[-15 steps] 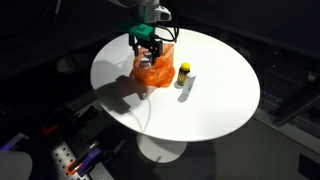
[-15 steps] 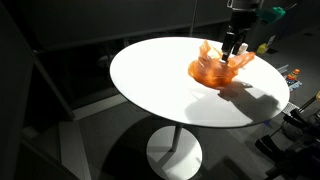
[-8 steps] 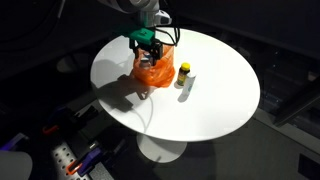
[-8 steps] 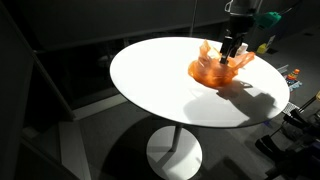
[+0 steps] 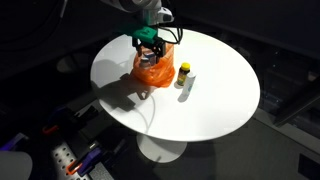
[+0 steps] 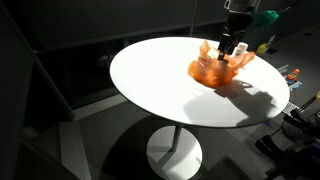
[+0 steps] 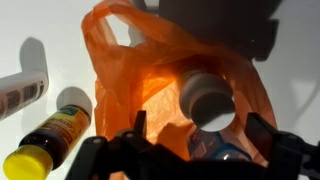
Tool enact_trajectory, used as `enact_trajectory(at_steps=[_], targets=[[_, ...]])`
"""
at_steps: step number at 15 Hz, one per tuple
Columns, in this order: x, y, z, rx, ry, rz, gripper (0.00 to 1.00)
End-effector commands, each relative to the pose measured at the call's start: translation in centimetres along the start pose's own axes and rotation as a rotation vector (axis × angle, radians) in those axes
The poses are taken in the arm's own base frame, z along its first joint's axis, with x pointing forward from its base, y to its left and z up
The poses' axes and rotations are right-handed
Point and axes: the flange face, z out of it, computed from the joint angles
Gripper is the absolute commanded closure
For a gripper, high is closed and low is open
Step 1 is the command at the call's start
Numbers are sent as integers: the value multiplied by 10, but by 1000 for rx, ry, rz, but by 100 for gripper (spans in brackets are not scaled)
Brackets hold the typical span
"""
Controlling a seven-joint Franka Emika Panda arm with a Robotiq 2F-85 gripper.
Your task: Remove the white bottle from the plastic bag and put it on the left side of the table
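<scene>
An orange plastic bag lies on the round white table; it also shows in the other exterior view. In the wrist view the bag is open, and a white bottle with a blue label lies inside it, white cap toward the camera. My gripper is open and empty, just above the bag's mouth, one finger on each side of the bottle. It hovers over the bag in both exterior views.
A small dark bottle with a yellow cap stands beside the bag, also in an exterior view. A white object lies by it. Cluttered floor and equipment surround the table's edge.
The gripper has shifted very slightly above the bag. The bag and the bottles have not moved.
</scene>
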Motion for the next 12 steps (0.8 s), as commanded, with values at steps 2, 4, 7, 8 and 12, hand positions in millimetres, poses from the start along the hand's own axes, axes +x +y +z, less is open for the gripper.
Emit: enact_trajectory(at_steps=[2, 4, 7, 8, 12], targets=[[12, 8, -4, -9, 34, -15, 0], [14, 8, -3, -12, 37, -14, 0], [17, 9, 2, -8, 33, -15, 0], [17, 8, 5, -6, 29, -15, 0], [16, 6, 9, -3, 13, -9, 0]])
